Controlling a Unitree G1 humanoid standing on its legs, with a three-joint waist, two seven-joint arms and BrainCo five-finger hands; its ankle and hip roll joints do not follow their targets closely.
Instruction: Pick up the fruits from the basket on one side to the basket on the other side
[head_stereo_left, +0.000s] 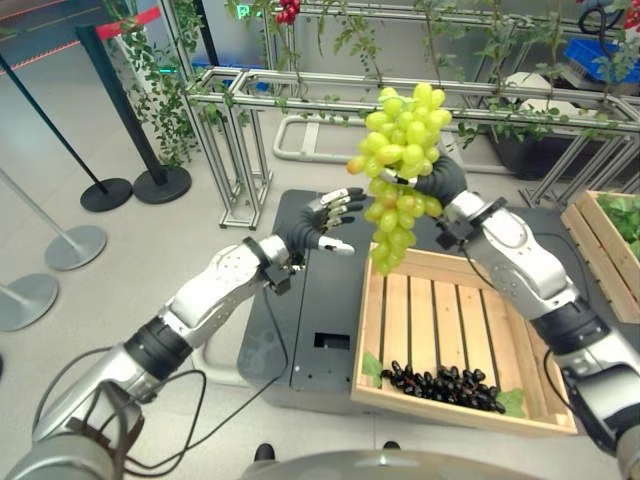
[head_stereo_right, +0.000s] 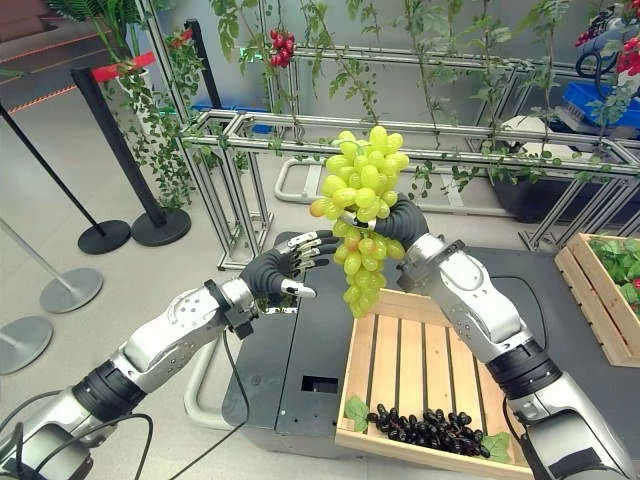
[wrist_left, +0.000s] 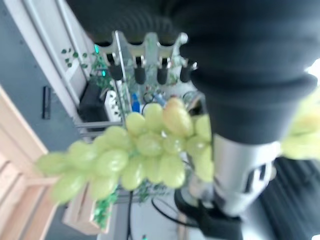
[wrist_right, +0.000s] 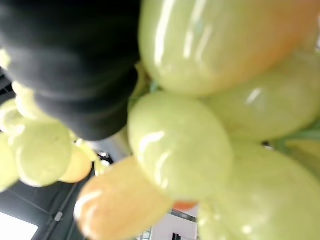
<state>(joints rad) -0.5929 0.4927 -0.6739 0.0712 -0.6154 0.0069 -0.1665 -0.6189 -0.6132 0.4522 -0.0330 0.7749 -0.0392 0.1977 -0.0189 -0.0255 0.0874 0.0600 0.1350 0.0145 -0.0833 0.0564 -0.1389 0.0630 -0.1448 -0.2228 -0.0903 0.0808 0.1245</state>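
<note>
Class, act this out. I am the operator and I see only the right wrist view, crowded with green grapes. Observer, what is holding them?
Observer: The right robot hand grips the green grapes and holds them high in the air.
Operator: What lies below the bunch?
Observer: A wooden crate. The bunch's lower tip hangs about over its far left corner.
Operator: Is anything in the crate?
Observer: Yes, dark grapes lie along its near edge.

Green grape bunch (head_stereo_left: 402, 150): smooth, glossy skins, a few blushed orange. Crate (head_stereo_left: 430, 300): pale slatted wood, matt, unfinished look. Dark grapes (head_stereo_left: 445, 385) inside: shiny. Base under crate (head_stereo_left: 300, 300): dark grey, matt, smooth. Trellis frame (head_stereo_left: 240, 130): silver metal, satin finish.
</note>
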